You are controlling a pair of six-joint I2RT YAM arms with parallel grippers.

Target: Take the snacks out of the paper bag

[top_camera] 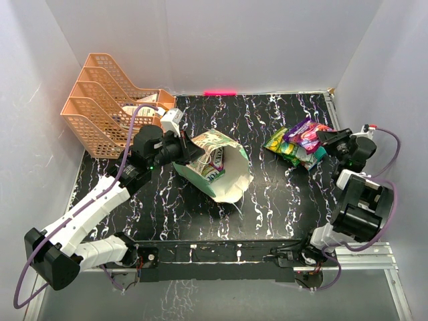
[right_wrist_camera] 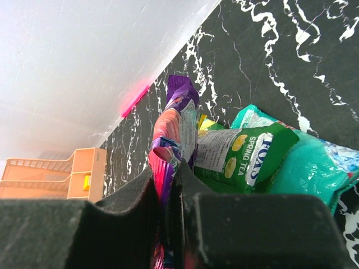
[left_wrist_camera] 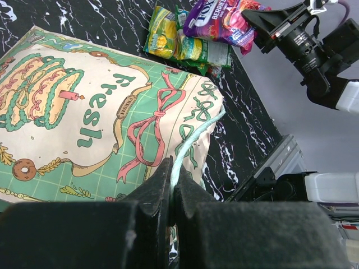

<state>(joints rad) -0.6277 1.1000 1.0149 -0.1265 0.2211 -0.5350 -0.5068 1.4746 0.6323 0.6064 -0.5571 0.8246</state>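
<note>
The black, white-veined table (top_camera: pixel 281 207) fills the walled cell. At its far left corner stands one peach mesh rack (top_camera: pixel 100 114) with a few white cards (top_camera: pixel 148 100) at its right end, and a pink strip (top_camera: pixel 221 92) marks the foot of the far wall.

There are two arms. The left one reaches from its near-left base diagonally up to the table's middle, passing just in front of the rack. The right one folds up along the right edge, with its wrist turned left toward the far right of the table.

One bag (top_camera: pixel 224 170) lies tilted at the centre with its mouth gaping. A snack packet can be seen inside. The left tool (left_wrist_camera: pixel 171 168) is pressed together on the bag's mint-green cord handle, at the bag's far left side.

The other snacks (top_camera: pixel 297 144) lie in one overlapping pile on the table at the far right, well apart from the bag. At least four packets show: purple-and-pink, yellow, green and teal. The right tool (right_wrist_camera: pixel 165 179) pinches the purple-and-pink packet (right_wrist_camera: pixel 175 120) at the pile's right end.
</note>
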